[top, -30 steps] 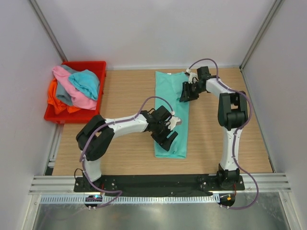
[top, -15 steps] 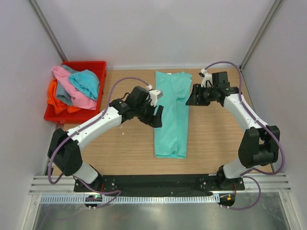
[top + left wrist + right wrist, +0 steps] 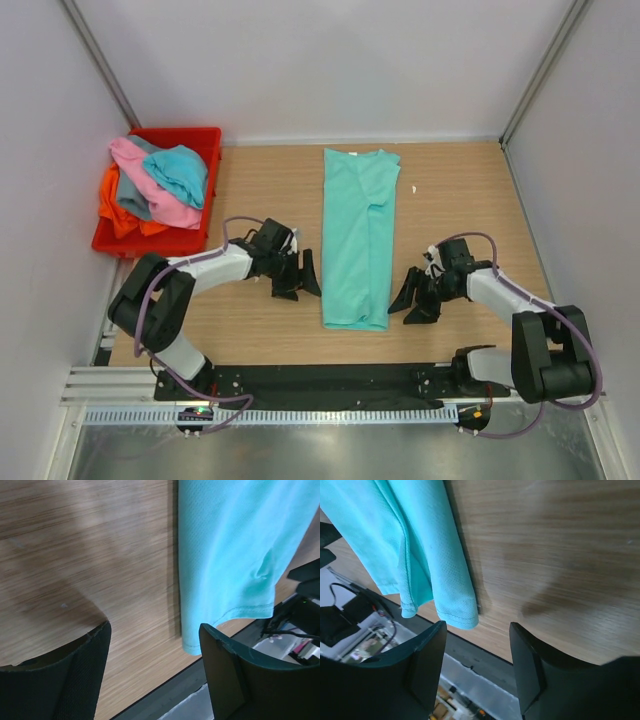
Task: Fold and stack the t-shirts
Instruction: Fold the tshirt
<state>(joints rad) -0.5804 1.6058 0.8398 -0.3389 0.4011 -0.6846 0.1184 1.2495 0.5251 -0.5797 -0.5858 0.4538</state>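
Note:
The mint green t-shirt (image 3: 360,232) lies on the wooden table folded into a long narrow strip, its hem towards me. My left gripper (image 3: 297,280) is open and empty just left of the strip's near end; the shirt's hem (image 3: 227,560) shows between its fingers. My right gripper (image 3: 415,298) is open and empty just right of the near end; the hem corner (image 3: 452,600) lies in front of it. The pink (image 3: 150,190), turquoise blue (image 3: 180,170), orange (image 3: 120,215) and grey (image 3: 132,200) t-shirts are piled in the red bin (image 3: 185,137).
The red plastic bin stands at the far left of the table. A small white scrap (image 3: 414,188) lies on the wood right of the shirt. White walls enclose the table; a black base rail (image 3: 330,378) runs along the near edge.
The right gripper has left the shirt's far part and come back towards me; the left gripper has moved sideways off the shirt. They now sit low on either side of the shirt's near hem. The shirt lies still.

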